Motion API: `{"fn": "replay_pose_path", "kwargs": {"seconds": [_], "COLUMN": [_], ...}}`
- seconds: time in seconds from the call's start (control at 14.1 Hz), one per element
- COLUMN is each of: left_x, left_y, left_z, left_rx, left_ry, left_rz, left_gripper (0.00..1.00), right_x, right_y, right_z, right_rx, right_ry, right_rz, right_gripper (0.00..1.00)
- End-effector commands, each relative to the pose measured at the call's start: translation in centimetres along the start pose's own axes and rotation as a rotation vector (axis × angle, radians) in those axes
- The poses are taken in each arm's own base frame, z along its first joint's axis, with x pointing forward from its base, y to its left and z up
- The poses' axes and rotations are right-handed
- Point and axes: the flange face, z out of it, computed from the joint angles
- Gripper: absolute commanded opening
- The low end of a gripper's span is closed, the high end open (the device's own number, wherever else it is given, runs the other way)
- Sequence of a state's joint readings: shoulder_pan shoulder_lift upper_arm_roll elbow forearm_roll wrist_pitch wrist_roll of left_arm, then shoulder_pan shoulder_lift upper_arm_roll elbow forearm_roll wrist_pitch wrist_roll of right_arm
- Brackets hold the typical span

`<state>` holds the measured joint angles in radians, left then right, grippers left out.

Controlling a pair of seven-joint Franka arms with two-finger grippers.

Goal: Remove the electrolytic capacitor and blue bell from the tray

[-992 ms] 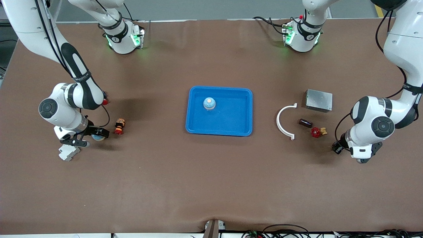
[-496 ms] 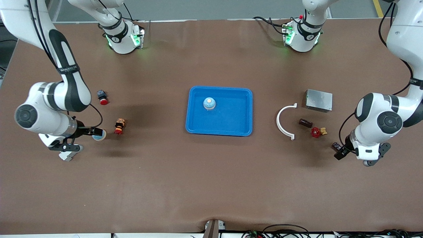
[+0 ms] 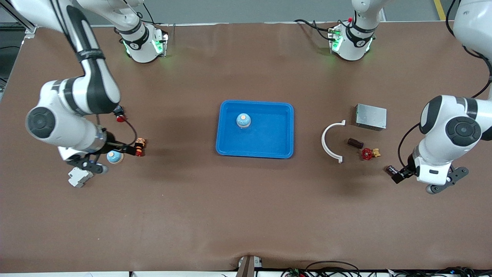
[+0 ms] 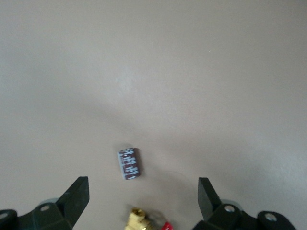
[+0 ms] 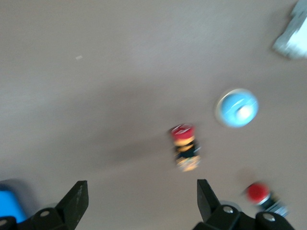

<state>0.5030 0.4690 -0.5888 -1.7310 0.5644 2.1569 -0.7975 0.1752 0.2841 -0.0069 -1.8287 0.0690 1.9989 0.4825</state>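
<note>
**Both pincers up and empty, tray held one bell**

Left pincer [image 4: 141, 201] hung spread wide, gripping nothing, over the left arm's end of the table [image 3: 246, 215]. Under it lay a dark capacitor [image 4: 128, 163], pale printing on its sleeve too small to read. Just beside that, a brass fitting with a red handle [image 4: 144, 221].

Right pincer [image 5: 139, 201] hung released, empty, over the right arm's end. Below it: a blue bell [image 5: 236, 108] on the table, a red and yellow stacked button [image 5: 184, 147] beside it, a red push button [image 5: 261, 194] farther off, a white block [image 5: 291, 40] near the bell.

Blue tray [image 3: 255, 152] at mid table held a second bell [image 3: 243, 120]. Toward the left arm's end: white curved clip [image 3: 329, 141], grey metal box [image 3: 370, 116].
</note>
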Motion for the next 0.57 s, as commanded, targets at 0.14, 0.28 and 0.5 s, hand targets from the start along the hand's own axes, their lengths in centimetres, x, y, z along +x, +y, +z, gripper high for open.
{"fn": "replay_pose_path", "kwargs": {"seconds": [0.14, 0.28, 0.5], "left_x": [2.0, 2.7, 2.4], "left_y": [-1.3, -2.4, -2.9], "left_z": [-9.4, -12.3, -14.3], "left_rx": [-0.015, -0.038, -0.012], "left_ry": [-0.118, -0.172, -0.212], "left_rz": [0.138, 0.16, 0.192], "left_gripper": [1.0, 1.0, 1.0], "right_x": [-9.1, -12.5, -16.0], "right_y": [-10.2, -14.0, -17.6], "right_z": [-1.8, -1.6, -0.8], "right_rx": [0.026, 0.034, 0.043], "right_ry": [-0.003, 0.011, 0.024], "right_rz": [0.177, 0.225, 0.264], "right_gripper": [1.0, 1.0, 1.0]}}
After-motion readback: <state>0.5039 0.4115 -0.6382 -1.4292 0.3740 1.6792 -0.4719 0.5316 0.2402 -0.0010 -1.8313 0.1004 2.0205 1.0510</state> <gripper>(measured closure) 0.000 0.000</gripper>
